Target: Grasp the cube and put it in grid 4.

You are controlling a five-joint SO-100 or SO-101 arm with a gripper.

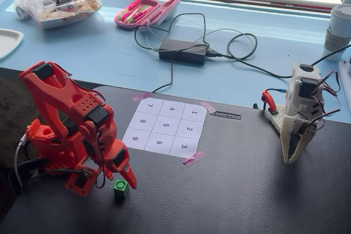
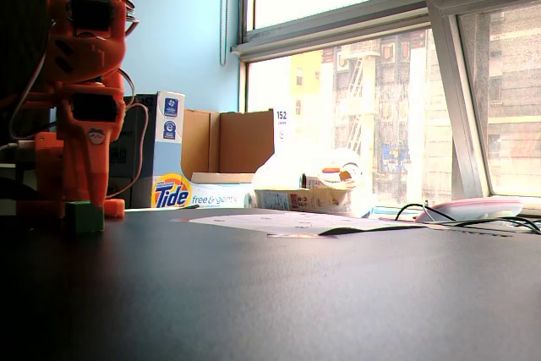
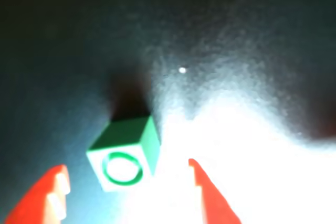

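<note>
While the small bright green plastic cube (image 1: 121, 188) sits on the near left part of the dark worktop (image 1: 236, 190), the orange arm's two-finger gripper (image 1: 124, 177) hangs just above it. Seen from the wrist, the orange fingers (image 3: 52, 195) stand apart on either side of the cube (image 3: 126, 153), not touching it. Farther back and to the right lies the white numbered paper sheet (image 1: 164, 125) taped with pink tape; its square printed 4 (image 1: 171, 108) is in the far row, well apart from the cube.
</note>
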